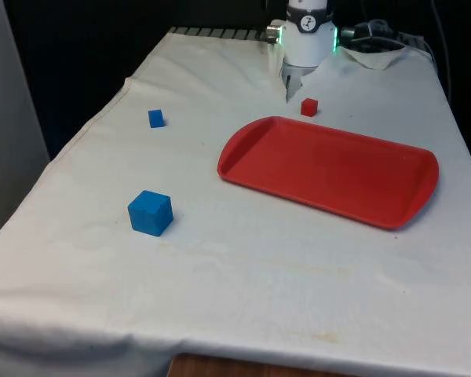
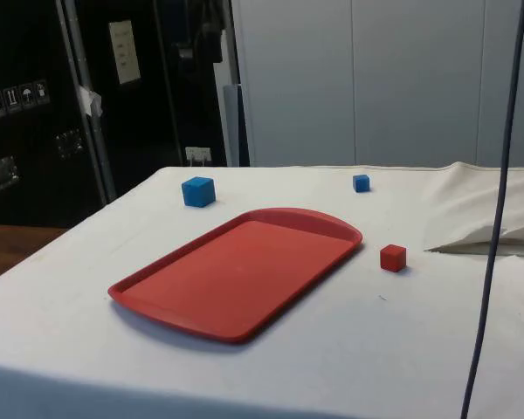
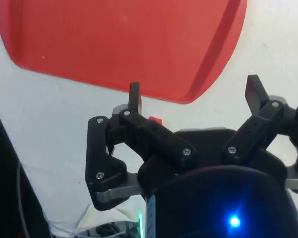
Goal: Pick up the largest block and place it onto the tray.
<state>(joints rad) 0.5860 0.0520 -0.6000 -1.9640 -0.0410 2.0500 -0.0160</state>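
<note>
This looks like a robotics lab or test room rather than a home. A tabletop [image 2: 349, 349] draped in a plain white cloth [image 1: 243, 275] stands among dark equipment cabinets [image 2: 35, 113] bearing warning labels [image 2: 17, 96], with bare grey wall panels [image 2: 384, 78] behind and a cable [image 2: 498, 209] hanging across the side view.

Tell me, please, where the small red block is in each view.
Front view: small red block at the far end, just beyond the red tray.
Side view: the block sits right of the tray's far rounded end.
Wrist view: partly hidden behind a finger, near the tray's rim.
Shared landmark: the tray.
</note>
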